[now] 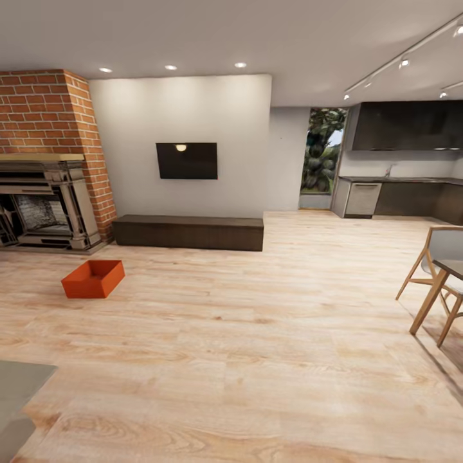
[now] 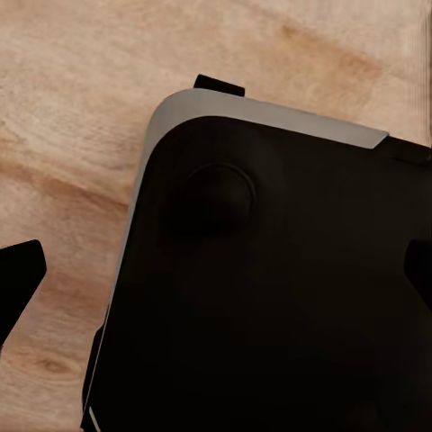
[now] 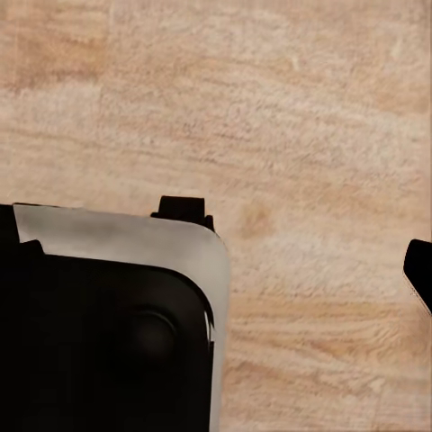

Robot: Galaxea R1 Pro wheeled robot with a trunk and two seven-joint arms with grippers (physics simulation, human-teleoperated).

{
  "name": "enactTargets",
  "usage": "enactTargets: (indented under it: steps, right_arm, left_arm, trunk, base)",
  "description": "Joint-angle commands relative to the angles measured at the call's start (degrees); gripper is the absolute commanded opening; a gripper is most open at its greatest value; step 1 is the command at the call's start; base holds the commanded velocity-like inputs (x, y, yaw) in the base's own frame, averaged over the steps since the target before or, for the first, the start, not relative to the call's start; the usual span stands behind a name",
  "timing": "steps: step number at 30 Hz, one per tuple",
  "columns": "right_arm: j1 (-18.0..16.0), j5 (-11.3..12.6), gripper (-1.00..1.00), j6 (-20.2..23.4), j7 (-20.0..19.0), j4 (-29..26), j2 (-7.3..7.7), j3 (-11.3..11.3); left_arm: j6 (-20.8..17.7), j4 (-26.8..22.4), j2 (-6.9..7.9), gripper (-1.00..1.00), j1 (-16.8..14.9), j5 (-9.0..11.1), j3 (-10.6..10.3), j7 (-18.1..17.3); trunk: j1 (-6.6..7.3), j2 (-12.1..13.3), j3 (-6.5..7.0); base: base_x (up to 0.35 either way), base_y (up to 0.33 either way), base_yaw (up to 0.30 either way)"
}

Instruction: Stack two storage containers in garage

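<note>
**A:** Where does the task's thing lie?

**B:** One storage container (image 1: 94,278), orange-red and open-topped, sits on the light wood plank floor (image 1: 257,334) of the living room, just in front of the brick fireplace (image 1: 48,186) and near the left end of the low dark bench (image 1: 189,231) under the wall-mounted screen (image 1: 186,161).

**A:** Edges and open room?

**B:** A broad stretch of bare planks runs from the near edge of the head view to the container. On the right, a wooden chair (image 1: 437,270) and a table corner (image 1: 450,267) bound the space; beyond them lies the dark kitchen counter (image 1: 399,193). A grey surface (image 1: 19,386) cuts the lower left corner.

**A:** The pincers?

**B:** In each wrist view the dark robot base (image 2: 270,288) sits over planks. The left gripper (image 2: 216,274) shows dark fingertips (image 2: 20,270) at opposite picture edges, so it stands released. The right gripper's one fingertip (image 3: 420,270) shows; its state cannot be told.

**A:** Any writing?

**B:** None readable.
</note>
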State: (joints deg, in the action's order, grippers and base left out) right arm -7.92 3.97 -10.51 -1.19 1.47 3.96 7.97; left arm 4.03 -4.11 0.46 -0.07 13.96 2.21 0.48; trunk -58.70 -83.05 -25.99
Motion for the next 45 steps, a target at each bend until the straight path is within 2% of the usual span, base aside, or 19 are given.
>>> enactTargets:
  steps: [1,45]
  right_arm:
    - [-0.1,0.4,1.00,-0.3,-0.1,0.2,0.00,0.4]
    - [0.0,0.4,1.00,-0.3,-0.1,0.2,0.00,0.4]
  left_arm:
    - [0.1,0.0,-0.01,1.00,0.0,0.1,0.2,0.0]
    - [0.2,-0.1,-0.09,1.00,0.0,-0.1,0.3,0.0]
  trunk:
    - [-0.03,0.0,-0.05]
    - [-0.03,0.0,-0.05]
  base:
    - [0.323,0.000,0.000]
    - [0.323,0.000,0.000]
